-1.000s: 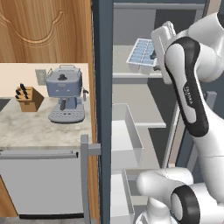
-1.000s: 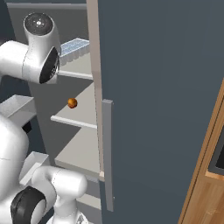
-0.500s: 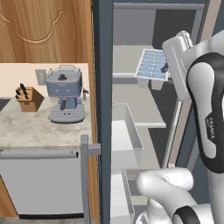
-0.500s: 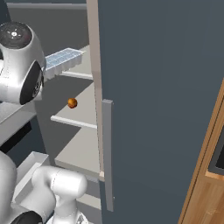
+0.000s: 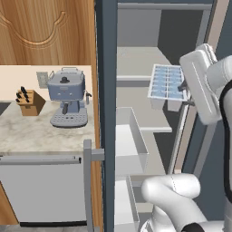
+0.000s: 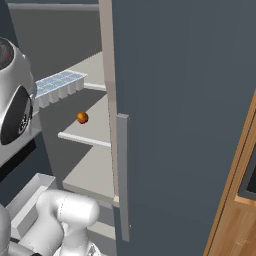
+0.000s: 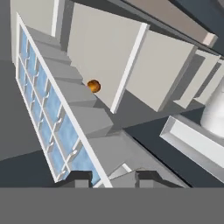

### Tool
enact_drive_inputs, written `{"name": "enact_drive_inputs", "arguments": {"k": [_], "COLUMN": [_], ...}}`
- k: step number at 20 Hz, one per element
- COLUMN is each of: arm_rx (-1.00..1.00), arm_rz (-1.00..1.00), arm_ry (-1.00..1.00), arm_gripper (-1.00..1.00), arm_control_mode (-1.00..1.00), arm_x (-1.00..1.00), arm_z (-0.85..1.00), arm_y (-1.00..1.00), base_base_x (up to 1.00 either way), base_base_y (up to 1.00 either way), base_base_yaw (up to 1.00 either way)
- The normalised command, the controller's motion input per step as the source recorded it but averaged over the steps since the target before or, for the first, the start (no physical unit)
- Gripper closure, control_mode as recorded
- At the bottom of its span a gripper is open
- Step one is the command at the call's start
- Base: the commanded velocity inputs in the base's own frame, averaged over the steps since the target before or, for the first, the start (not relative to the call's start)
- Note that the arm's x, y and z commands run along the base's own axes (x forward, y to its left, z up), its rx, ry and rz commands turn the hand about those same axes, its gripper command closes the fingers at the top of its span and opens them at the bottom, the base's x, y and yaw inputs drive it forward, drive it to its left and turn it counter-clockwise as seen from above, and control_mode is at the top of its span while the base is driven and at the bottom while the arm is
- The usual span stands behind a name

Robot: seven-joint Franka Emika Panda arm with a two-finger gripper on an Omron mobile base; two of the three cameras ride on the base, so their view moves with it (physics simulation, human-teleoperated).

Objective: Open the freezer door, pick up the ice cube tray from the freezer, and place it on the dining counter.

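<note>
Withdrawing ice cube tray (image 5: 168, 82) from freezer (image 5: 136, 108): tray pinched at near edge by gripper (image 7: 108, 178), carried in air at upper shelf level. To be kept level, drawn straight out, clear of freezer door (image 6: 185, 100) and orange ball (image 6: 82, 117).

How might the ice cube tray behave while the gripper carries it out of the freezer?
The ice cube tray keeps its flat shape, so probably stiff. Gripped at one edge by the gripper, it may tilt or swing.
</note>
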Motion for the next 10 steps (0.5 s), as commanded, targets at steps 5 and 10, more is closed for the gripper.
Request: {"name": "enact_drive_inputs", "arguments": {"k": [5, 10], "arm_rx": [0.0, 0.0], "arm_rz": [0.01, 0.0], "arm_ry": [0.03, 0.0], "arm_gripper": [1.0, 1.0], "arm_control_mode": [-1.0, 1.0], "arm_x": [-0.26, 0.0], "arm_z": [-0.01, -0.03], "arm_y": [0.0, 0.0], "base_base_x": [0.0, -0.31], "base_base_y": [0.0, -0.19], "base_base_yaw": [0.0, 0.05]}}
